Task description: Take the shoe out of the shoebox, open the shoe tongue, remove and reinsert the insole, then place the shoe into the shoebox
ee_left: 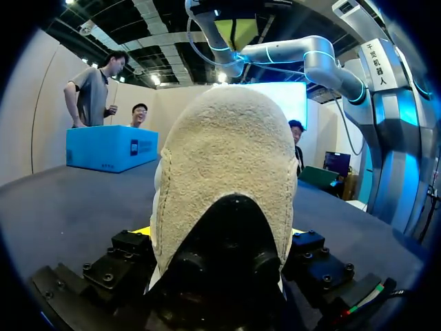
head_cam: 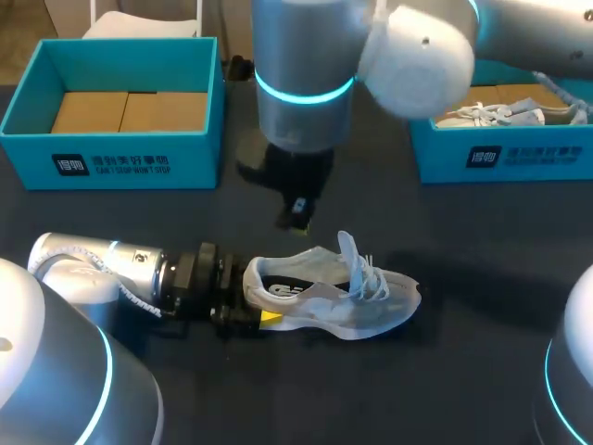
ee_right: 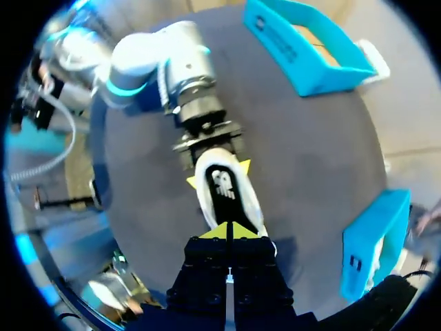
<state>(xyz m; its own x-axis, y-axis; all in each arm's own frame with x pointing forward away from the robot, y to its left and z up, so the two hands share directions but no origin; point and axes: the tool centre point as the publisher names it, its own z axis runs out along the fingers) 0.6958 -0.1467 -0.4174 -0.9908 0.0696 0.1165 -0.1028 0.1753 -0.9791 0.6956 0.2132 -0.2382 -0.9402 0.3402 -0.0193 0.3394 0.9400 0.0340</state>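
Currently shoe (head_cam: 341, 298) sits sole-down on table (head_cam: 491, 250), outside the boxes, tongue raised | left gripper (ee_right: 218, 172) clamped on the heel from both sides | right gripper (ee_right: 229, 232) above the shoe, tips pressed together, holding nothing | empty blue shoebox (head_cam: 111, 158) well apart

The heel of the shoe (ee_left: 227, 152) fills the middle, cream and towel-textured above a black heel piece. It sits between the fingers of the left claw (ee_left: 219, 238), with a sliver of yellow fingertip (ee_left: 141, 232) pressed against each side. The dark worktop (ee_left: 62, 207) stretches beyond. Far ahead and off to one side stands a blue shoebox (ee_left: 110, 148). The right arm (ee_left: 303, 55), silver with cyan rings, arches above the shoe.
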